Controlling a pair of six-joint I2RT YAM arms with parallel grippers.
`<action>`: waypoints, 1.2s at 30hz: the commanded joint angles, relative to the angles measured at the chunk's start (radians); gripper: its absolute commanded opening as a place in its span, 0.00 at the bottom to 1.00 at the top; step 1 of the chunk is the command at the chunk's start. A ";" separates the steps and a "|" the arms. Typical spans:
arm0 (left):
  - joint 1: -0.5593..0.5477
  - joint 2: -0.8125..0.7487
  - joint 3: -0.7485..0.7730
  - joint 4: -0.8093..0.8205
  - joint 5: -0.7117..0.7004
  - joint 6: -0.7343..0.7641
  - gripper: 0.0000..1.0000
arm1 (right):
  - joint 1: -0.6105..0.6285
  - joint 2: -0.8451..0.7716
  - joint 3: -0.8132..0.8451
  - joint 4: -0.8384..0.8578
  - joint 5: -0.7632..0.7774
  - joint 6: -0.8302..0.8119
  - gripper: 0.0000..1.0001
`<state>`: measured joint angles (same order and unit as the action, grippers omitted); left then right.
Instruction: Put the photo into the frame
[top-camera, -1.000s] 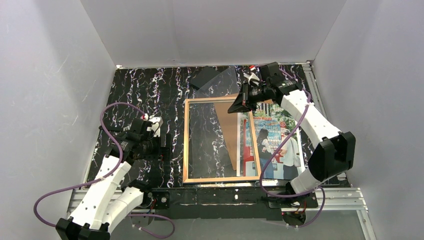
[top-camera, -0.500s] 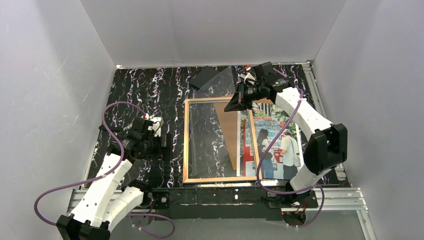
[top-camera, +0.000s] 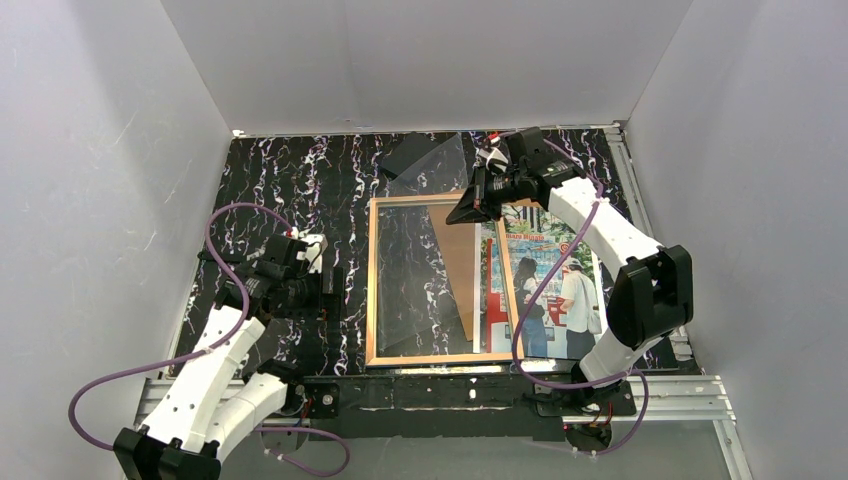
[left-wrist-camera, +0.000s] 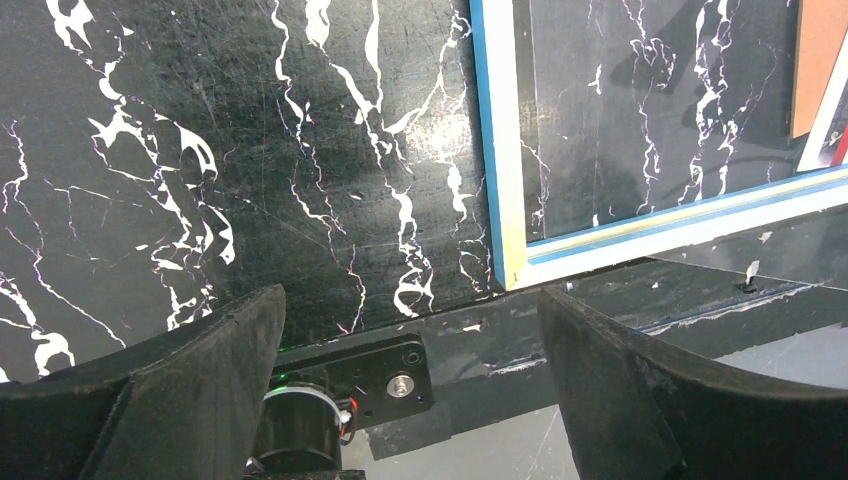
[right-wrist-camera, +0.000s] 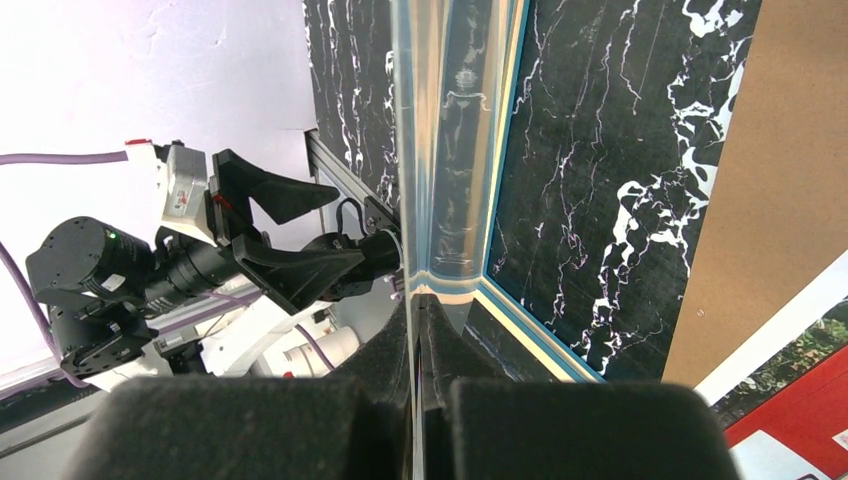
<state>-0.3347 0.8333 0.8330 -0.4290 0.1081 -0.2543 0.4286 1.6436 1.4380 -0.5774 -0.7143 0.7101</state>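
The frame (top-camera: 372, 285) lies flat mid-table, tan wood up in the top view; its edge looks blue in the left wrist view (left-wrist-camera: 498, 180) and the right wrist view (right-wrist-camera: 530, 335). My right gripper (top-camera: 470, 205) is shut on the edge of a clear pane (top-camera: 440, 175), held tilted above the frame's far right corner; the pane shows edge-on between the fingers (right-wrist-camera: 418, 300). The photo (top-camera: 560, 290) lies picture up right of the frame, partly under my right arm. My left gripper (top-camera: 325, 293) is open and empty, left of the frame (left-wrist-camera: 410, 380).
A brown backing board (top-camera: 460, 255) lies under the frame's right part and also shows in the right wrist view (right-wrist-camera: 770, 200). A small black slab (top-camera: 410, 152) lies at the far edge. White walls enclose the table. A metal rail (top-camera: 480, 392) runs along the near edge.
My right gripper has shifted slightly left and back with the clear pane, and its elbow has drawn in. The left arm has not moved.
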 joint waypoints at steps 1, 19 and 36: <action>0.006 0.008 -0.012 -0.093 -0.003 0.002 0.98 | 0.010 -0.021 -0.034 0.059 -0.029 0.013 0.01; 0.006 0.016 -0.008 -0.096 -0.003 0.002 0.98 | 0.016 -0.054 -0.085 0.080 -0.005 0.066 0.01; 0.005 0.023 -0.005 -0.097 -0.001 0.003 0.98 | 0.015 -0.037 -0.062 0.068 -0.025 0.114 0.01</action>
<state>-0.3347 0.8455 0.8330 -0.4328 0.1085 -0.2543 0.4393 1.6295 1.3445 -0.5228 -0.7078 0.8082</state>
